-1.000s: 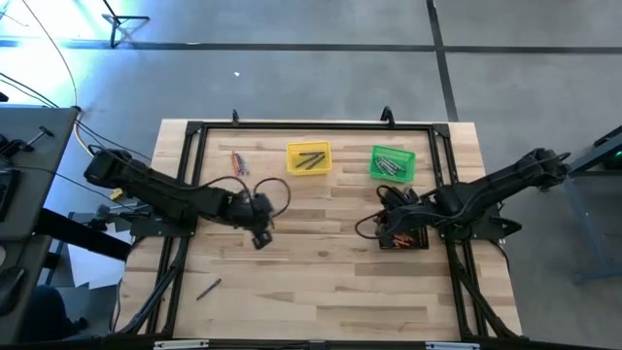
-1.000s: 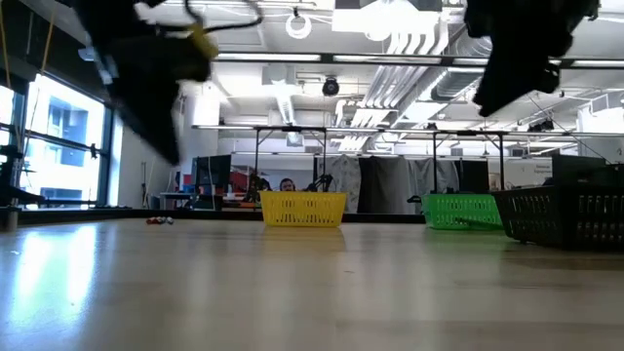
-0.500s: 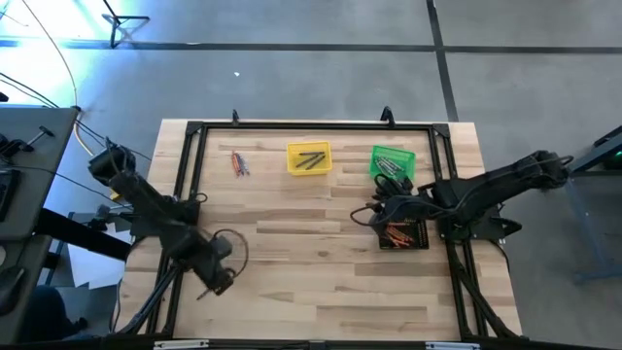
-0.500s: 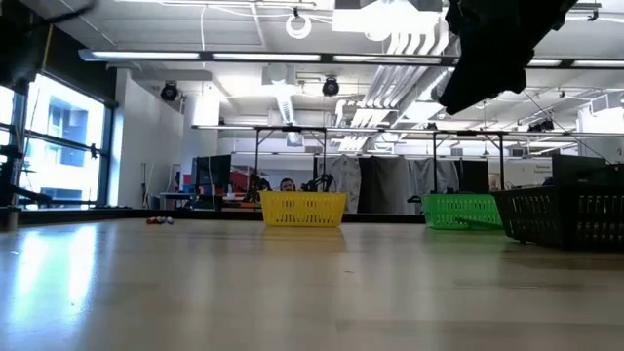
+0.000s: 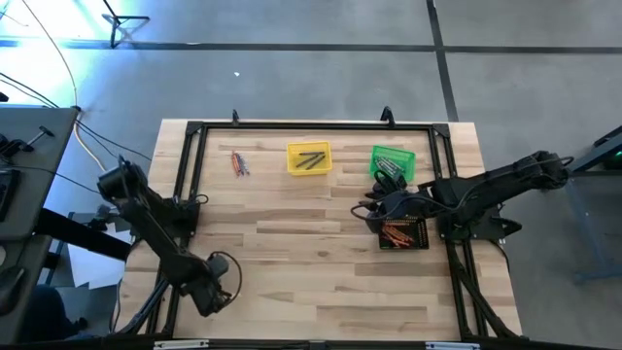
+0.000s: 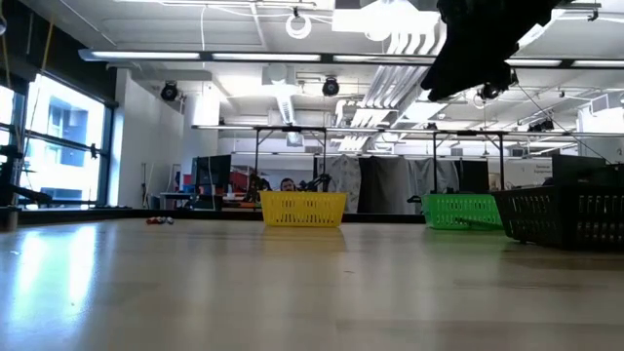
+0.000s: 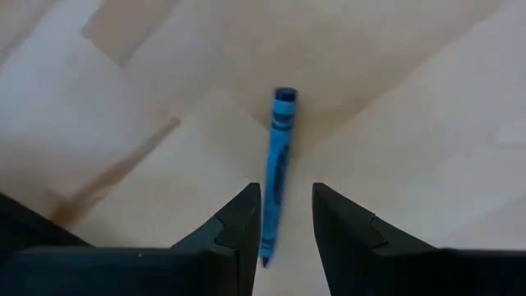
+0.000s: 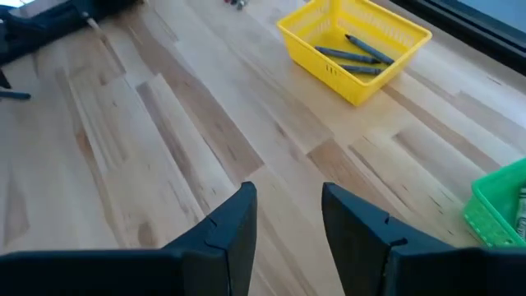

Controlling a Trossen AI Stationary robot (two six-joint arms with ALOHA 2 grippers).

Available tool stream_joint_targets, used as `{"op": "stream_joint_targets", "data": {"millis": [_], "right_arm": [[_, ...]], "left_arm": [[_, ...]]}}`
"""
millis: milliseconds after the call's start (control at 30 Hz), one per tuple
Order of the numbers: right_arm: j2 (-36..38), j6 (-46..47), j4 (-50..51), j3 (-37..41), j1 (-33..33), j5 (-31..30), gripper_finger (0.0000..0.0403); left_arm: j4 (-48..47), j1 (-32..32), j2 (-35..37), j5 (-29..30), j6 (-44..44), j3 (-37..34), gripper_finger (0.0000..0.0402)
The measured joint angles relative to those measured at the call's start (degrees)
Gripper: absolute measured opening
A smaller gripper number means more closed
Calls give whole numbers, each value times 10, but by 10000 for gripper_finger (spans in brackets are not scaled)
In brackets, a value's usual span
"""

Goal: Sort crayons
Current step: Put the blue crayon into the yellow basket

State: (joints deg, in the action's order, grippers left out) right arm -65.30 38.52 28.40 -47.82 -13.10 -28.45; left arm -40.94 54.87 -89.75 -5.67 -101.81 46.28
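Left gripper (image 7: 285,215) open over blue crayon (image 7: 277,164) near table's (image 5: 321,282) front-left corner; right gripper (image 8: 288,215) open, empty

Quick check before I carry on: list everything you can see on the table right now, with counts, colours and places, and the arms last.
Table: one, light wood, black frame around it.
Yellow bin: one, far edge at the middle, a few dark grey crayons inside.
Green bin: one, far edge right of the yellow bin, grey crayons inside.
Black bin: one, right side near the right arm, orange-red crayons inside.
Loose crayons: small cluster, orange-red with grey, far left of the yellow bin.
Blue crayon: one, lying on the wood between the left hand's fingers.
Left hand: open, near-left of the table.
Right hand: open, empty, between the green and black bins.
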Motion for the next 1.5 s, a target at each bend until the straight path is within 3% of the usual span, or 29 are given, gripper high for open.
{"op": "stream_joint_targets", "data": {"millis": [367,667,1000,1200,1500], "right_arm": [[0,3,-3,0,-1,9,134],[0,1,-4,0,-1,16,134],[0,-15,-3,0,0,19,134],[0,-25,13,0,0,19,134],[1,-47,20,-1,6,20,134]], "left_arm": [[10,-3,-56,-18,39,3,88],[19,-21,-56,-36,64,2,7],[27,-60,-37,-50,131,-1,1],[52,-83,-12,3,159,-2,0],[93,-152,-11,12,289,-1,1]]}}
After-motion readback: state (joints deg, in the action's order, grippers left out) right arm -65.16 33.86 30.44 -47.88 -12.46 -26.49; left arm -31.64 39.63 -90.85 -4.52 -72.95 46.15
